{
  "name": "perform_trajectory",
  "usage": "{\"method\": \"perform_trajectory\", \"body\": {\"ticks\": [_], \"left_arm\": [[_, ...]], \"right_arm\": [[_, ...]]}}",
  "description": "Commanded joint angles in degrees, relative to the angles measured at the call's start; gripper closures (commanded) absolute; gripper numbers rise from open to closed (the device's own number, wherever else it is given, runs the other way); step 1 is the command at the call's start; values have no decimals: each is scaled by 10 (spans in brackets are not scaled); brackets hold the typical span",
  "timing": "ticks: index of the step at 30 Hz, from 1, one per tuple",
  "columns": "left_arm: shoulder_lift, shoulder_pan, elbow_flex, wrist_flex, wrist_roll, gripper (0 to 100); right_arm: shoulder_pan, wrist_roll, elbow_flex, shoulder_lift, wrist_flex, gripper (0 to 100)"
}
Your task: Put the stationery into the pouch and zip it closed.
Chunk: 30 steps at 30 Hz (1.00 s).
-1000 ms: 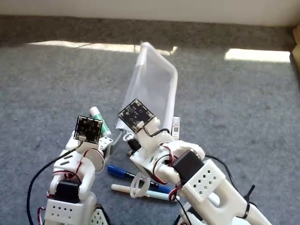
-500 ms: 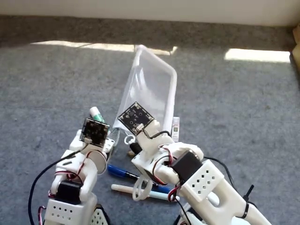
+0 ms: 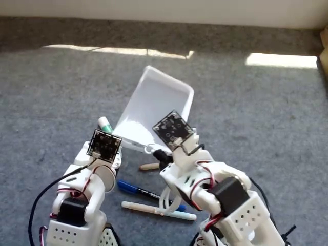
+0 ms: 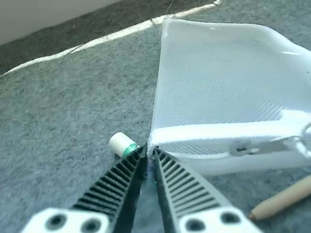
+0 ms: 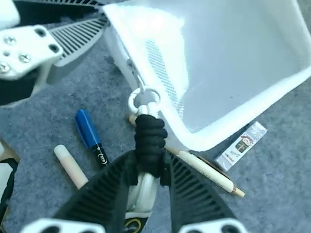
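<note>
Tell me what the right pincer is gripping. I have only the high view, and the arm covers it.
Observer: The right pincer is shut on the black cord tied to the ring on the pouch.
Operator: Report the left one.
Observer: The left pincer pinches a corner of the pouch, close to the glue stick.
Operator: List anything the arm hides from me.
Observer: A small packet lies just beside the pouch's edge, next to the pencil.
</note>
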Motion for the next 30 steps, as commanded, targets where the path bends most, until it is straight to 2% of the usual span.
{"method": "perform_trajectory", "body": {"ticks": [1, 19, 23, 30], "left_arm": [[-3, -10, -53, 40, -5, 993], [-3, -11, -57, 60, -7, 993], [-3, -12, -57, 60, -7, 993], [-3, -12, -56, 60, -7, 993]], "right_arm": [[45, 11, -5, -36, 5, 994], [203, 69, -10, -39, 5, 994], [247, 111, -8, -39, 10, 994], [255, 120, -6, -39, 20, 991]]}}
